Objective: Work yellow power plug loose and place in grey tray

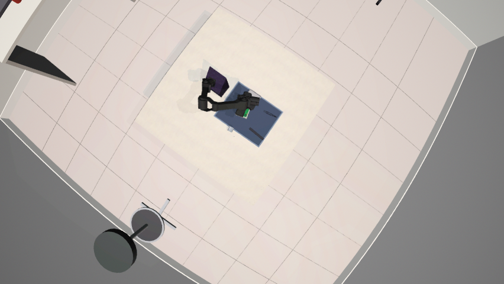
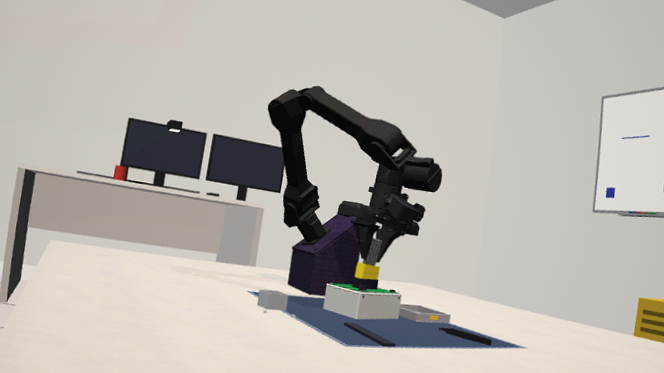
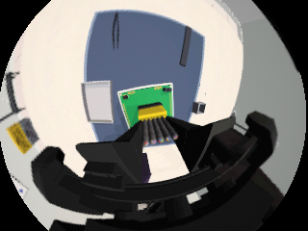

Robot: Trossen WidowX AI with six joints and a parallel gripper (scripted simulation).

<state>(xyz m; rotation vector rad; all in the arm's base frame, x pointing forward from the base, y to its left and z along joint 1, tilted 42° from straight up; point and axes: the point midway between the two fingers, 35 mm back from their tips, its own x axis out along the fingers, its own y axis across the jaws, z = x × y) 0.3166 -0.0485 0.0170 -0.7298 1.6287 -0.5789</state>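
Above the pale table (image 1: 281, 70) (image 2: 167, 326) (image 3: 58, 63), the bent arm's downward tool (image 2: 372, 259) (image 3: 154, 121) grips the yellow plug (image 2: 366, 271) (image 3: 152, 113).

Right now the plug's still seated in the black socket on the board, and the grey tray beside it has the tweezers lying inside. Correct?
Not quite: the tweezers lie on the blue mat, outside the tray. The wrist view shows it. The rest stands.

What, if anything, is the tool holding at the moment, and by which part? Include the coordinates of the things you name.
The yellow rectangular power plug (image 2: 366, 271) (image 3: 152, 113), held near its upper end, where the grey wires emerge.
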